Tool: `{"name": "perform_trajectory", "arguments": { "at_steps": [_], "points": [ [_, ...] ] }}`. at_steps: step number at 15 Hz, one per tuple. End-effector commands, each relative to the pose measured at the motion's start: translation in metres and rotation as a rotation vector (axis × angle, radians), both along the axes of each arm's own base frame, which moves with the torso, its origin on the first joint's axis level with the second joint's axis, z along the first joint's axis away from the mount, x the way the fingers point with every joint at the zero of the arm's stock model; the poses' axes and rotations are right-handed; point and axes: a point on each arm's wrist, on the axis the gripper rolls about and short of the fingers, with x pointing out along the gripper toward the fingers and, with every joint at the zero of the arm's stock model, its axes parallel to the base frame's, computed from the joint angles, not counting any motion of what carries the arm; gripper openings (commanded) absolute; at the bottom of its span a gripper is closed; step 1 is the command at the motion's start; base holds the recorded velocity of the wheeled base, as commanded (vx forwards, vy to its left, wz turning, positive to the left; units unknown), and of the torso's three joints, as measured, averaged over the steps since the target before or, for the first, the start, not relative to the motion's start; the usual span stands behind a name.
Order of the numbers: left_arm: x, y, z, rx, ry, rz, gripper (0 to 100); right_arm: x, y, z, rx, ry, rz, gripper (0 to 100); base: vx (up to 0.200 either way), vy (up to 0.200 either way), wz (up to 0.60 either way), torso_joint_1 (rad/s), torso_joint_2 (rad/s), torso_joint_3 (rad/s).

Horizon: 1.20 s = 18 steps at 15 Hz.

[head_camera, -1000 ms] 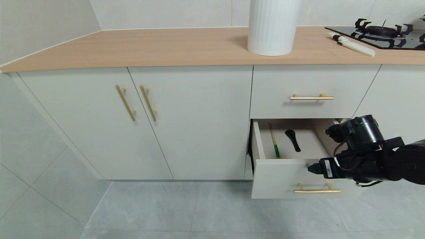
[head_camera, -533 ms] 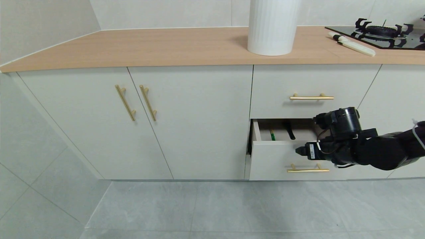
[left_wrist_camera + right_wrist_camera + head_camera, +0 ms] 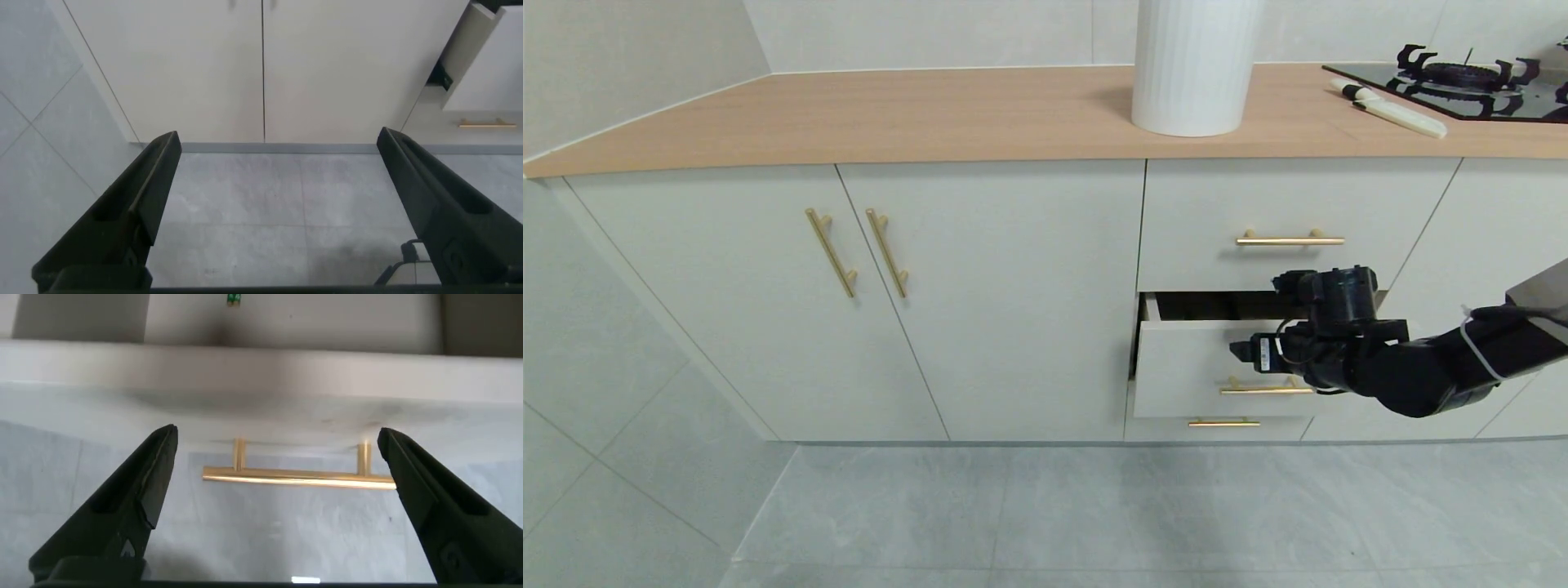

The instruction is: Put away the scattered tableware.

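Observation:
The middle drawer of the white cabinet stands out only a little, with a dark gap above its front. My right gripper is at that front, just above the gold handle, fingers open and holding nothing. In the right wrist view my right gripper faces the drawer front with the handle between the spread fingers, and a green chopstick tip shows inside the drawer. My left gripper hangs open over the floor, facing the cabinet doors, with the drawer off to one side.
On the wooden counter stand a white ribbed container, a cream-handled knife and a black stove. The upper drawer is closed, and a lower drawer handle shows beneath. Grey tiled floor lies open in front.
My right gripper has moved toward the cabinet and the drawer has slid in from wide open to nearly closed. The chopsticks and black spoon inside are now hidden in the head view.

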Motion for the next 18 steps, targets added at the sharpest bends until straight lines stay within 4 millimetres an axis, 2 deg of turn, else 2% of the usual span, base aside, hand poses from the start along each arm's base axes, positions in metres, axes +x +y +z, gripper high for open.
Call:
{"name": "perform_trajectory", "arguments": {
  "at_steps": [1,5,8,13,18],
  "points": [
    [0.0,0.0,0.0,0.0,0.0,0.001,100,0.01,-0.001,-0.007,0.0,-0.001,-0.01,100,0.0,0.0,0.0,0.0,0.0,0.0],
    [0.0,0.0,0.0,0.0,0.0,0.001,100,0.017,-0.004,-0.006,0.016,-0.065,-0.021,100,0.0,0.0,0.0,0.0,0.0,0.0],
    [0.0,0.0,0.0,0.0,0.0,0.001,100,0.029,-0.014,-0.011,0.026,-0.108,-0.053,100,0.0,0.0,0.0,0.0,0.0,0.0],
    [0.0,0.0,0.0,0.0,0.0,0.001,100,0.039,-0.015,-0.017,0.025,-0.165,-0.099,100,0.0,0.0,0.0,0.0,0.0,0.0],
    [0.0,0.0,0.0,0.0,0.0,0.001,100,0.045,-0.014,-0.015,0.045,-0.221,-0.111,100,0.0,0.0,0.0,0.0,0.0,0.0]
  ]
}}
